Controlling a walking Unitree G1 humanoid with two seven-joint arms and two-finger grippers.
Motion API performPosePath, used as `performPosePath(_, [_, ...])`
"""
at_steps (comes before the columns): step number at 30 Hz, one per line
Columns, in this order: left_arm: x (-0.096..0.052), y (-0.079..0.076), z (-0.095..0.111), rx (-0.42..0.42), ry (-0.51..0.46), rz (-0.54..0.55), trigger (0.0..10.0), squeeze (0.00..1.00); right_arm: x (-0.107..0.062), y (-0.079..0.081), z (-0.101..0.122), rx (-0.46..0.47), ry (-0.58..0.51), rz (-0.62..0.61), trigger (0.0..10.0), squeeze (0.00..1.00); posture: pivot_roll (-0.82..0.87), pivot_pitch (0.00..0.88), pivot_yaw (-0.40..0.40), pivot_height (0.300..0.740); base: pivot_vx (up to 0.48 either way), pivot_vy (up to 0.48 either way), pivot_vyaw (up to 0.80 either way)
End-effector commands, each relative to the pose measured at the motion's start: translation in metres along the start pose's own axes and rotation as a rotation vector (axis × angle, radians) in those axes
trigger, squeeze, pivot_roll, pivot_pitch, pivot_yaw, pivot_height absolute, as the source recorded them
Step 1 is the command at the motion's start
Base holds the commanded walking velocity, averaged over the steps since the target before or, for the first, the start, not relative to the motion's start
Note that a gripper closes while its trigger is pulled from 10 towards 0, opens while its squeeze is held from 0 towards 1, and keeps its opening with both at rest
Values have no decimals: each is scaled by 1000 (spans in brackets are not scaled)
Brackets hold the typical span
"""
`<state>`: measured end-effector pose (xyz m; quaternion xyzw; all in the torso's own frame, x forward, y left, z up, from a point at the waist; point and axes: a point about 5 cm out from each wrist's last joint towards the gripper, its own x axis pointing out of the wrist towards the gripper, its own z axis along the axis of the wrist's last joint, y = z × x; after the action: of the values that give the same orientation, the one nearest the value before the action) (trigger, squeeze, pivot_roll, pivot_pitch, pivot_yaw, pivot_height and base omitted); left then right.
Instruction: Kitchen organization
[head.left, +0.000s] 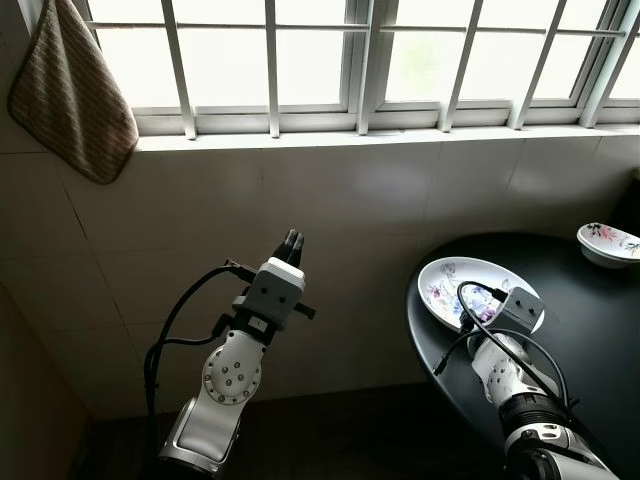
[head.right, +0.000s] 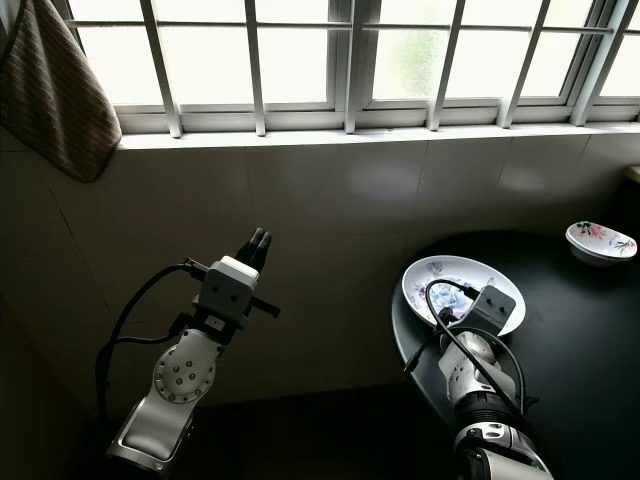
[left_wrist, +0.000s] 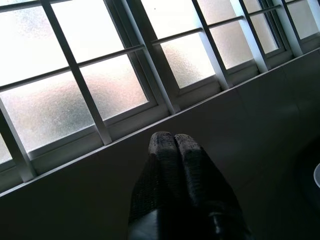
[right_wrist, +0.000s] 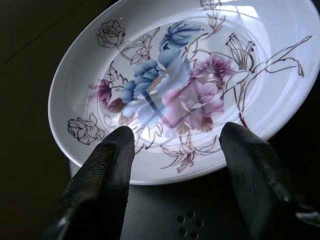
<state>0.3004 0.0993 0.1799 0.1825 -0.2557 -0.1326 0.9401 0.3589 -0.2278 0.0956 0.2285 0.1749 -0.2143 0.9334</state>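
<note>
**Right end effector lines up on the floral plate**

The plate, white with blue and purple flowers, lies flat near the rim of the dark round surface below the window. The right end effector hangs just over the plate's near edge, its two fingers spread wide and gripping nothing; both tips sit over the plate's face, inside the rim. A small bowl rests well apart, farther back on the surface. The left end effector is raised toward the tiled wall, fingers pressed together and empty. A cloth hangs by the window.

The step in hand looks like the approach to pick up the plate. The next move probably calls for lowering until the fingers straddle the rim, then closing; a shallow, glossy rim may slip.
</note>
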Motion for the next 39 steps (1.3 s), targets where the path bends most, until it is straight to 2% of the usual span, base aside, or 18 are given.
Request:
performPosePath(1, [0,0,-2,-9,14,-4,10000,0,2,-3,0,47,30,-14,10000,0,57,0,-54,740,0,0,0])
performPosePath(6, [-1,1,-4,-9,22,-5,10000,0,4,-8,-3,100,66,-41,10000,0,58,0,-54,740,0,0,0])
performPosePath(13, [-2,2,-5,-9,29,1,10000,0,5,-7,4,118,35,-54,10000,0,59,0,-54,740,0,0,0])
performPosePath(17, [-2,1,-6,-11,34,-1,10000,0,3,6,11,-3,-30,12,10000,0,58,0,-53,740,0,0,0])
performPosePath(20, [-2,1,-6,-11,35,-1,10000,0,3,9,11,-43,-47,30,10000,0,58,0,-53,740,0,0,0])
performPosePath(22, [-2,0,-6,-13,38,-1,10000,0,2,14,11,-106,-66,64,10000,0,56,0,-54,740,0,0,0])
performPosePath(28, [-2,0,-7,-16,41,1,10000,0,2,14,13,-106,-83,64,10000,0,56,0,-56,740,0,0,0])
performPosePath(31, [-3,0,-7,-18,44,3,10000,0,-2,8,26,-122,-213,-11,10000,0,56,0,-58,740,0,0,0])
performPosePath(34, [-3,0,-8,-19,46,3,10000,0,-2,3,27,-107,-224,-65,10000,0,55,0,-57,740,0,0,0])
performPosePath(37, [-3,-1,-8,-23,47,2,10000,0,-4,-13,26,-73,-268,-183,10000,0,55,0,-56,740,0,0,0])
performPosePath(39, [-3,-1,-8,-23,47,2,10000,0,-4,-13,25,-68,-258,-183,10000,0,55,0,-56,740,0,0,0])
